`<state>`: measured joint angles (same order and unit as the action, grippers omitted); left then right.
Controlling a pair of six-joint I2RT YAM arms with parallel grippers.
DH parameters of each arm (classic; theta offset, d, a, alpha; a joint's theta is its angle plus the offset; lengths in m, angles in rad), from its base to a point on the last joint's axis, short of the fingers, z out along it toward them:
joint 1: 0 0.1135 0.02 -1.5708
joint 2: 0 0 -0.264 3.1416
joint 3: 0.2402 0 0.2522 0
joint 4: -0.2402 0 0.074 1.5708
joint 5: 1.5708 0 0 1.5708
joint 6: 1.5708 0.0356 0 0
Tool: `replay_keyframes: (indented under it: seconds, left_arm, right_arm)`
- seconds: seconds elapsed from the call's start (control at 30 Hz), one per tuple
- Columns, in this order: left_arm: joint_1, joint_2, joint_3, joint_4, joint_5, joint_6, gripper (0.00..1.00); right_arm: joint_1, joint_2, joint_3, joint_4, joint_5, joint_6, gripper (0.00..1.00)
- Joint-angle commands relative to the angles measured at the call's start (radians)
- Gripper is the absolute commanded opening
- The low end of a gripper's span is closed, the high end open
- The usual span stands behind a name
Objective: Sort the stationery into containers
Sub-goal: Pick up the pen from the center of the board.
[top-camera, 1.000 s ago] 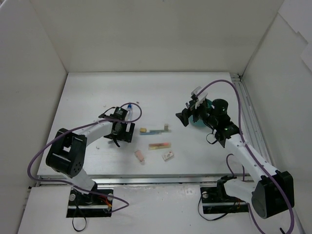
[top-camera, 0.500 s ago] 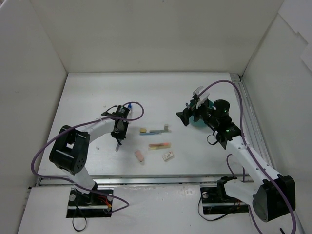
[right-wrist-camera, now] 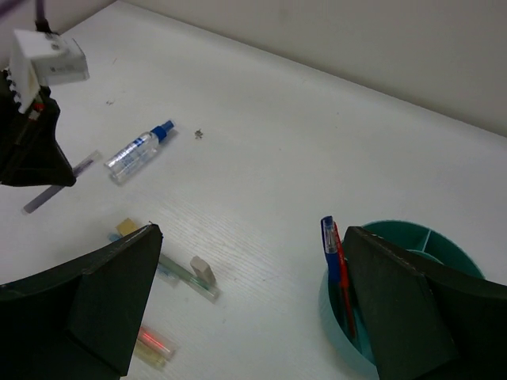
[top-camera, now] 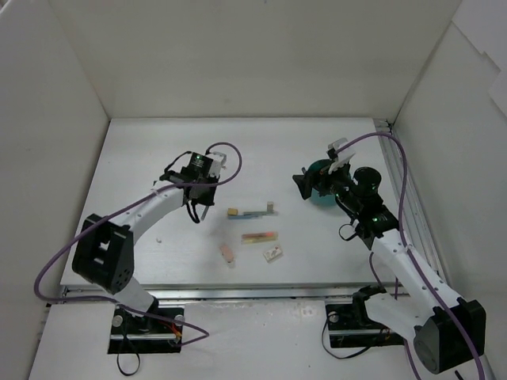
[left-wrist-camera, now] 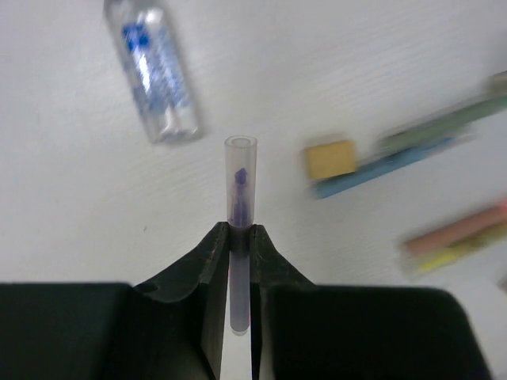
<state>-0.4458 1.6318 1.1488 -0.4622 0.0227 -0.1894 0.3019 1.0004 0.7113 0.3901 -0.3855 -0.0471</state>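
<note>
My left gripper (left-wrist-camera: 240, 229) is shut on a clear pen (left-wrist-camera: 240, 178) with purple ink, held above the table (top-camera: 142, 158); it shows as a grey stick (right-wrist-camera: 59, 188) in the right wrist view. Just beyond it lies the clear blue-capped bottle (left-wrist-camera: 154, 67). A tan cube (top-camera: 234, 212), a thin blue-green pen (top-camera: 255, 212) and a yellow-pink stick (top-camera: 259, 237) lie mid-table. My right gripper (right-wrist-camera: 253, 233) is open and empty beside the teal bowl (right-wrist-camera: 341, 332), which holds a blue pen (right-wrist-camera: 329, 245) and a red pen (right-wrist-camera: 342, 269).
A pink eraser (top-camera: 227, 252) and a white eraser (top-camera: 273, 253) lie near the front edge. A small tan eraser (top-camera: 272, 207) rests at the thin pen's right end. White walls enclose the table on three sides.
My left gripper has shut on the clear pen and carried it up and toward the back. The right arm has shifted slightly right, still open.
</note>
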Motion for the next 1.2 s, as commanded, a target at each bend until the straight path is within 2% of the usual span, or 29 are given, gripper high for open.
replay_keyframes:
  seconds: [0.0, 0.07, 0.13, 0.2, 0.27, 0.37, 0.53, 0.67, 0.77, 0.8, 0.87, 0.9, 0.97, 1.0, 1.07, 1.1, 1.13, 1.17]
  left_arm:
    - [-0.047, -0.189, 0.08, 0.169, 0.245, 0.132, 0.0]
    - [-0.065, -0.225, 0.056, 0.313, 0.38, 0.189, 0.0]
    - [-0.083, -0.248, 0.058, 0.405, 0.445, 0.238, 0.0]
    - [-0.109, -0.237, 0.074, 0.454, 0.512, 0.263, 0.0]
    - [-0.126, -0.201, 0.123, 0.482, 0.534, 0.295, 0.0]
    - [-0.149, -0.161, 0.175, 0.477, 0.586, 0.307, 0.0]
    - [-0.168, -0.13, 0.196, 0.519, 0.559, 0.28, 0.0]
    - [-0.186, -0.118, 0.203, 0.516, 0.559, 0.274, 0.0]
    - [-0.197, -0.142, 0.169, 0.554, 0.565, 0.263, 0.0]
    - [-0.197, -0.145, 0.163, 0.571, 0.565, 0.262, 0.0]
    - [-0.206, -0.161, 0.149, 0.579, 0.566, 0.255, 0.0]
    - [-0.206, -0.162, 0.144, 0.588, 0.569, 0.255, 0.0]
    - [-0.206, -0.161, 0.146, 0.586, 0.576, 0.251, 0.0]
    - [-0.206, -0.159, 0.147, 0.585, 0.574, 0.249, 0.0]
    - [-0.215, -0.15, 0.154, 0.58, 0.572, 0.246, 0.0]
    - [-0.215, -0.148, 0.157, 0.574, 0.565, 0.243, 0.0]
    - [-0.215, -0.144, 0.163, 0.567, 0.562, 0.239, 0.02]
    - [-0.215, -0.145, 0.166, 0.559, 0.551, 0.237, 0.09]
  right_arm:
    - [0.003, -0.006, 0.023, 0.079, 0.037, 0.134, 0.98]
    - [0.003, -0.002, 0.037, 0.063, 0.013, 0.154, 0.98]
    - [0.002, -0.008, 0.03, 0.079, 0.002, 0.19, 0.98]
    - [0.006, -0.008, -0.009, 0.2, -0.045, 0.261, 0.98]
    - [0.011, 0.026, -0.009, 0.301, -0.113, 0.302, 0.98]
    - [0.063, 0.082, 0.045, 0.312, -0.11, 0.325, 0.98]
    - [0.123, 0.155, 0.076, 0.383, -0.11, 0.394, 0.96]
    - [0.17, 0.188, 0.071, 0.397, 0.014, 0.426, 0.94]
    - [0.184, 0.219, 0.076, 0.4, 0.107, 0.467, 0.83]
    - [0.189, 0.227, 0.079, 0.403, 0.115, 0.472, 0.73]
    - [0.203, 0.251, 0.088, 0.414, 0.141, 0.48, 0.61]
    - [0.212, 0.256, 0.091, 0.421, 0.142, 0.469, 0.51]
    - [0.238, 0.27, 0.1, 0.429, 0.167, 0.452, 0.43]
    - [0.243, 0.271, 0.105, 0.432, 0.177, 0.446, 0.32]
    - [0.262, 0.27, 0.108, 0.435, 0.201, 0.432, 0.2]
    - [0.261, 0.268, 0.108, 0.437, 0.206, 0.415, 0.09]
    - [0.267, 0.259, 0.105, 0.437, 0.218, 0.412, 0.03]
    - [0.269, 0.254, 0.103, 0.435, 0.236, 0.402, 0.0]
